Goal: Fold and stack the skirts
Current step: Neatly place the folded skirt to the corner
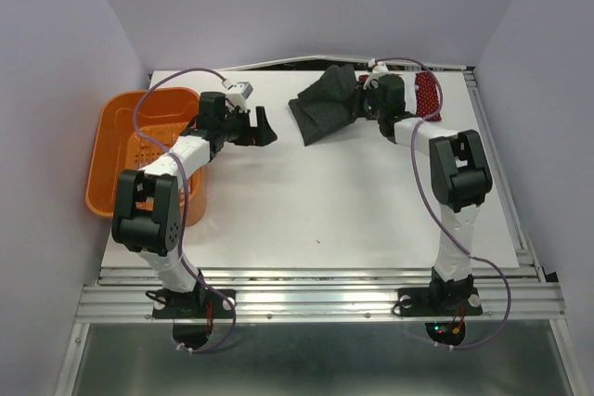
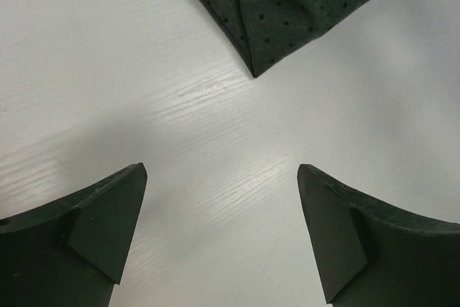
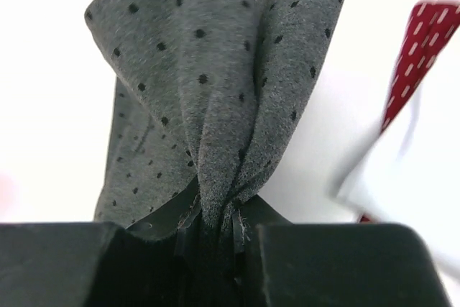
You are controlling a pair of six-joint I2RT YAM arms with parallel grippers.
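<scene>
Top camera looks down from behind over the whole table (image 1: 306, 201). Both wrist cameras sit close, sharing the dark grey skirt (image 1: 325, 104) by its far edge.

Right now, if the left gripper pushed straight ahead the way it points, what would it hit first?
Likely the pointed corner of the dark grey skirt, reached across the table. If the left gripper tilts downward, the table comes first; depth is unclear.
</scene>
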